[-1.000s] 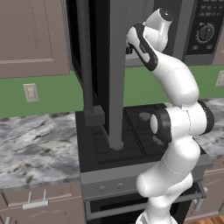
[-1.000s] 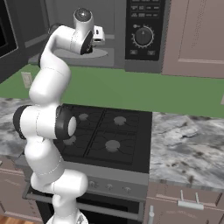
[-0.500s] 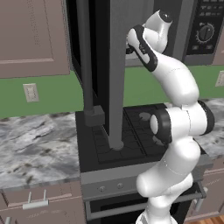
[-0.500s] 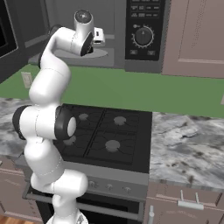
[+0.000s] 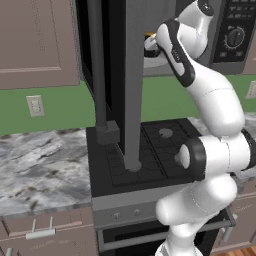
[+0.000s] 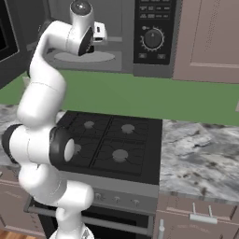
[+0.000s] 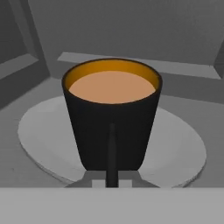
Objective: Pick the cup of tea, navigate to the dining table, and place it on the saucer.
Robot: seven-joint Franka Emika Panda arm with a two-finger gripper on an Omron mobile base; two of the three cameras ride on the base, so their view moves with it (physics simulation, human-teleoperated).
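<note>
Now the pincer (image 7: 112, 181) is pinched on the handle of the small black mug of orange-brown tea (image 7: 112, 111), held just above the round white microwave plate (image 7: 175, 148) (pick step), so next lift out level

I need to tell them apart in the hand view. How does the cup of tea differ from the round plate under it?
The cup of tea is black, tall and upright, with orange-brown liquid to its rim; the plate is pale grey, flat and wider. The cup is held above the plate. Both are round.
</note>
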